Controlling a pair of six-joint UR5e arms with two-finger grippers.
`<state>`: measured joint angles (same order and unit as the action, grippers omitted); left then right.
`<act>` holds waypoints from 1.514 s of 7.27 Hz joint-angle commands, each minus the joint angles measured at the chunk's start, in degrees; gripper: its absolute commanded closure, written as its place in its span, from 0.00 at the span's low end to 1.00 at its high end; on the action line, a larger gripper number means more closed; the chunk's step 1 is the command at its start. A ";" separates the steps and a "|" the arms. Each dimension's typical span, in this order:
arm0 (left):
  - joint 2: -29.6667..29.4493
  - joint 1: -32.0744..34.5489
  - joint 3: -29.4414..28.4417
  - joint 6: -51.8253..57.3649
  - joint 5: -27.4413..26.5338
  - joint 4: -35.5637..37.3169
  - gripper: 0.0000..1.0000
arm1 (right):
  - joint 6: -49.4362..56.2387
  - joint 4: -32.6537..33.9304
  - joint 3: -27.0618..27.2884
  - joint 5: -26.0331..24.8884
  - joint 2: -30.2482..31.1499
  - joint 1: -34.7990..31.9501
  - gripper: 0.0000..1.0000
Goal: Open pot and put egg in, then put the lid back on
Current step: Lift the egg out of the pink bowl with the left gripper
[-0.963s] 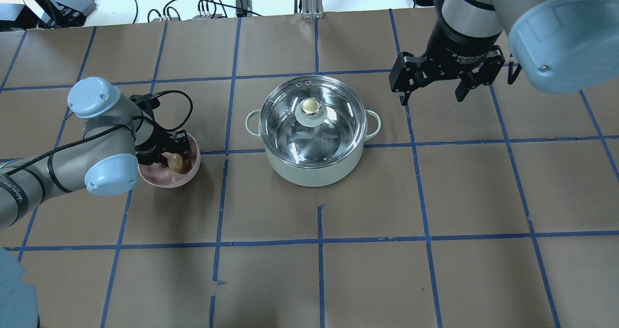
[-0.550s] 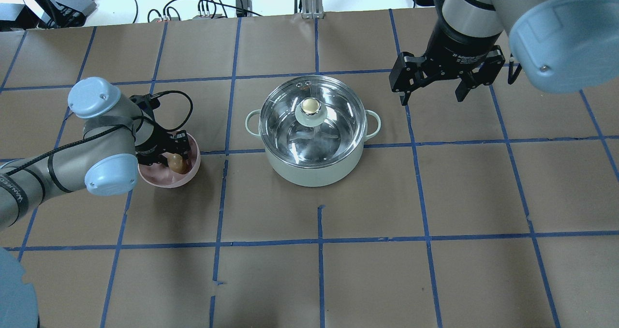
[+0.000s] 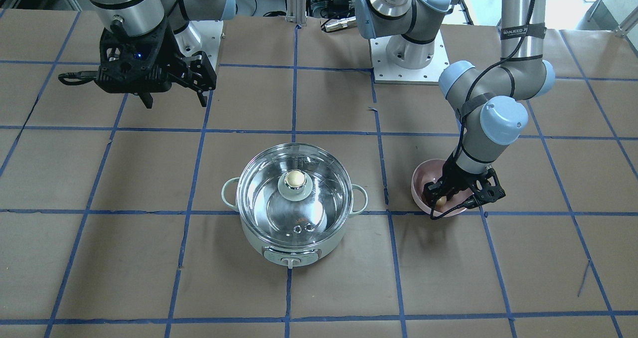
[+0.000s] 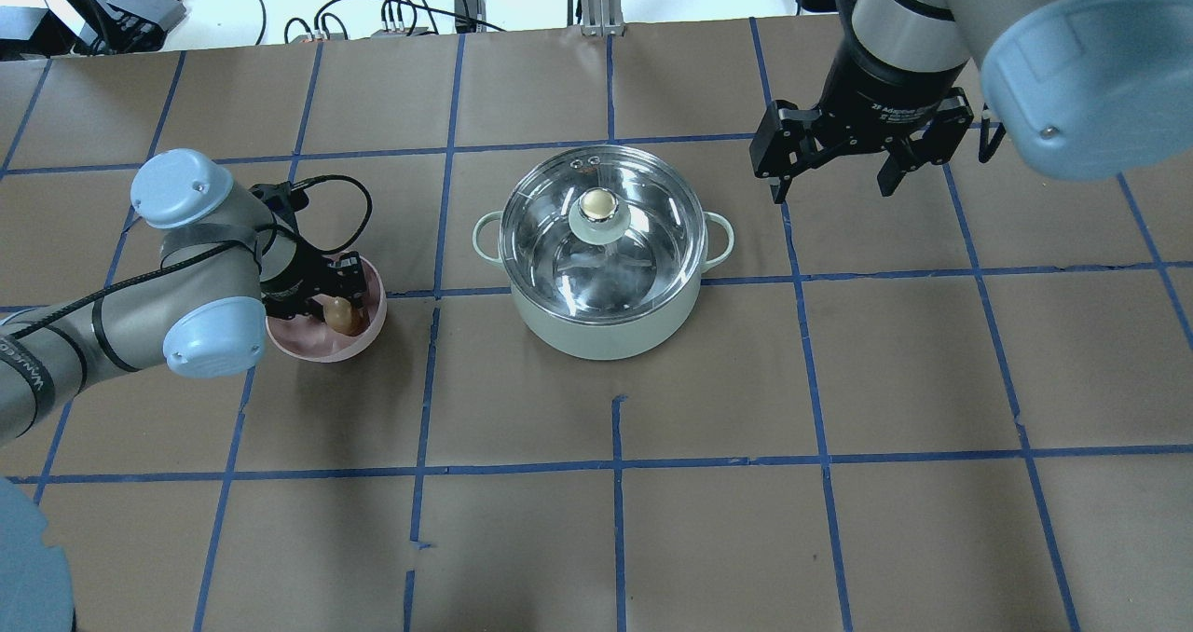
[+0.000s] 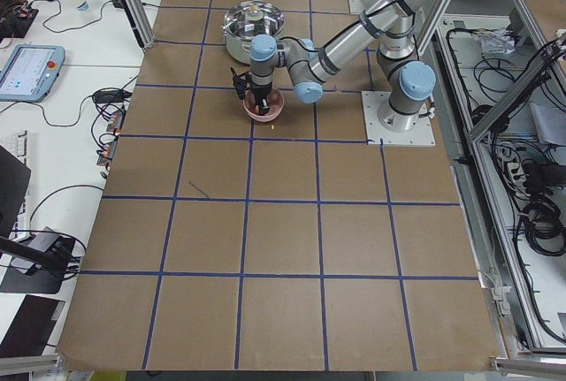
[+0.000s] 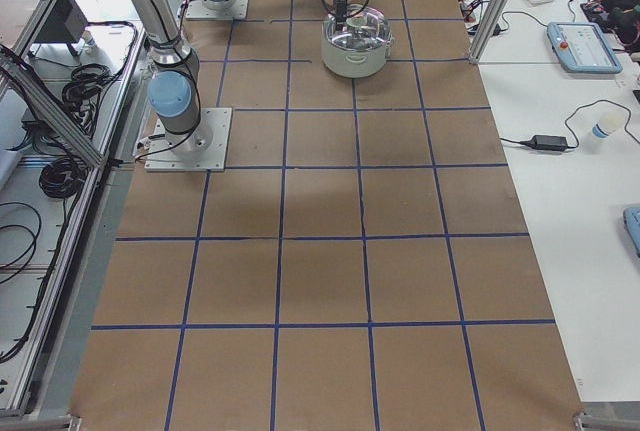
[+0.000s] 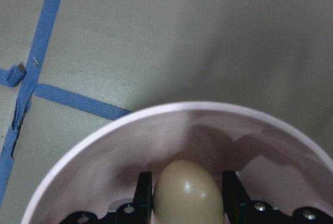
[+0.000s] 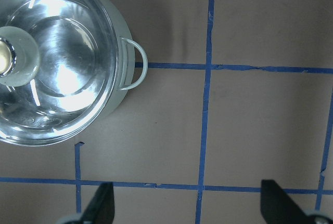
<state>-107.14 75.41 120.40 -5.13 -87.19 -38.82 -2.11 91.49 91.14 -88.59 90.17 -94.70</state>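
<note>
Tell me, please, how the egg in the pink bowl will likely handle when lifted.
The egg looks glossy and rounded, so it may slip between the fingers flanking it. Being oval, it would likely roll in the curved pink bowl if released. Probably fragile: squeeze gently.

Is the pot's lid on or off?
On. The lid sits flat on the pot, covering its whole rim; the right gripper hangs open, away from it.
</note>
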 commanded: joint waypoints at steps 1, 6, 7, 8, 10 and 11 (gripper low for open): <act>0.00 0.00 -0.34 0.55 -0.09 0.06 0.81 | 0.00 0.00 0.00 0.00 0.00 0.04 0.01; 1.93 0.18 -0.60 0.56 0.00 -1.52 0.85 | 0.00 0.00 0.00 0.00 0.00 0.04 0.01; 2.89 0.44 -1.21 0.56 0.00 -3.18 0.85 | 0.00 0.00 0.00 0.00 0.00 0.04 0.01; 4.12 0.70 -3.39 0.56 0.26 -7.37 0.85 | 0.00 0.00 0.00 0.00 0.00 0.04 0.01; 6.14 2.02 -7.09 0.56 0.44 -13.45 0.85 | 0.00 0.00 0.00 0.00 0.00 0.04 0.01; 7.02 2.63 -9.11 0.47 0.53 -16.44 0.85 | 0.00 0.00 0.00 0.00 0.00 0.04 0.01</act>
<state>-101.33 77.25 113.76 -4.59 -86.78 -51.42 -2.11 91.49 91.14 -88.59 90.17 -94.66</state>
